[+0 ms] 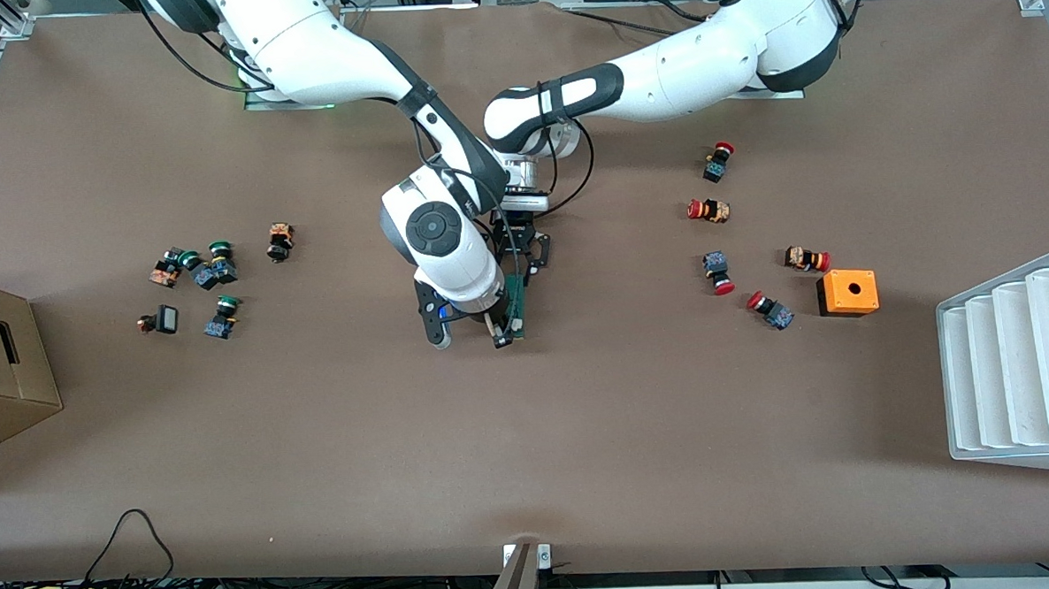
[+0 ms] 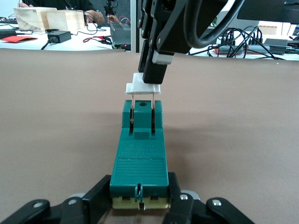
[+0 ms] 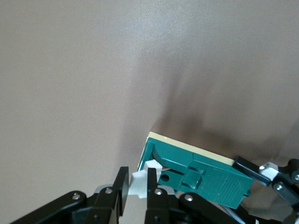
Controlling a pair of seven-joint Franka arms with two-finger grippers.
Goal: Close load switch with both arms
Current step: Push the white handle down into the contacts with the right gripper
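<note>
The dark-green load switch (image 1: 515, 305) lies on the brown table at its middle. My left gripper (image 1: 526, 263) is shut on the switch's end farther from the front camera; in the left wrist view (image 2: 139, 200) its fingers clamp both sides of the green body (image 2: 140, 158). My right gripper (image 1: 501, 333) is at the nearer end, shut on the white lever (image 2: 142, 85), which stands raised on thin metal legs. In the right wrist view the gripper (image 3: 138, 186) pinches the white lever (image 3: 140, 179) beside the switch (image 3: 205, 179); the left gripper (image 3: 275, 179) shows at the edge.
Several red-capped push buttons (image 1: 708, 210) and an orange box (image 1: 847, 292) lie toward the left arm's end, with a white ribbed rack (image 1: 1019, 366) at the table's edge. Green-capped buttons (image 1: 213, 266) and a cardboard box (image 1: 1, 370) are toward the right arm's end.
</note>
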